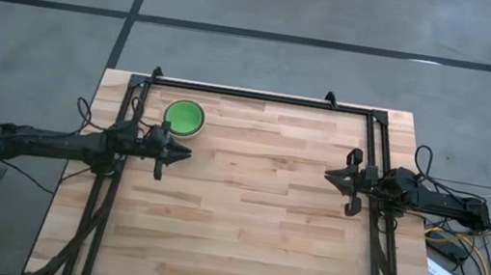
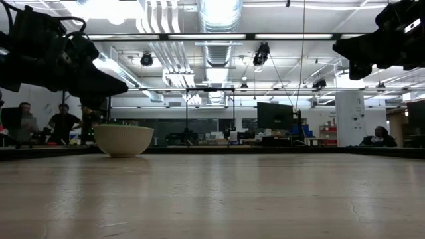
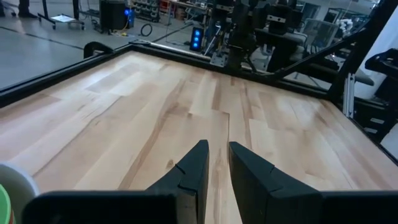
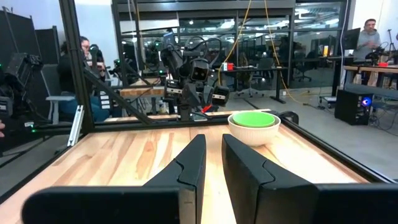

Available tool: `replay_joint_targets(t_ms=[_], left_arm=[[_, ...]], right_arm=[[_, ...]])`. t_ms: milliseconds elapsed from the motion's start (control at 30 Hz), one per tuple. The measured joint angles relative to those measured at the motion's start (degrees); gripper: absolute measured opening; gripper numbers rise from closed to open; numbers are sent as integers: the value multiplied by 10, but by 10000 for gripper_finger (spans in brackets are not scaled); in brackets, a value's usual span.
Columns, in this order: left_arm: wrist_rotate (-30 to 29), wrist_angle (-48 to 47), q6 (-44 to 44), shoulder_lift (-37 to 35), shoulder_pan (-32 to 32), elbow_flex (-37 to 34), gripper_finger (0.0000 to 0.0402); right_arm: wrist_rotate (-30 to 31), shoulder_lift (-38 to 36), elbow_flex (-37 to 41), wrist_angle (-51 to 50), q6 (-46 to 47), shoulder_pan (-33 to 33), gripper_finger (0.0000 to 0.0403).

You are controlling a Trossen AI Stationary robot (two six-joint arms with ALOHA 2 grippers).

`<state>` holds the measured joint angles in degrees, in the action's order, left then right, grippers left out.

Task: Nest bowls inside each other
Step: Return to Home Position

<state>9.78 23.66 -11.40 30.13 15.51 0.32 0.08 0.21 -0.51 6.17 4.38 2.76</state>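
A stack of bowls [image 1: 184, 117] stands on its base at the table's far left. From above it shows bright green inside. Level views show a whitish outer bowl [image 2: 123, 140] with a green rim inside it [image 4: 254, 126]. How many bowls are nested there I cannot tell. My left gripper [image 1: 187, 153] hovers just near of the stack, pointing toward the table's right, with a narrow empty gap between its fingers [image 3: 216, 149]. My right gripper [image 1: 328, 174] hovers at the right side, pointing left, also narrowly open and empty [image 4: 212, 140].
A black frame [image 1: 262, 95] runs along the table's far edge and down both sides. The bare wooden top [image 1: 253, 217] stretches between the two arms and toward the near edge. People and desks show in the room beyond the table.
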Motion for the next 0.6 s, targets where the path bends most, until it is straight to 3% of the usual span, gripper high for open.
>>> replay_joint_targets(t_ms=[600], left_arm=[[0,-2,11,0,0,0,67]], right_arm=[[0,0,0,0,0,0,52]])
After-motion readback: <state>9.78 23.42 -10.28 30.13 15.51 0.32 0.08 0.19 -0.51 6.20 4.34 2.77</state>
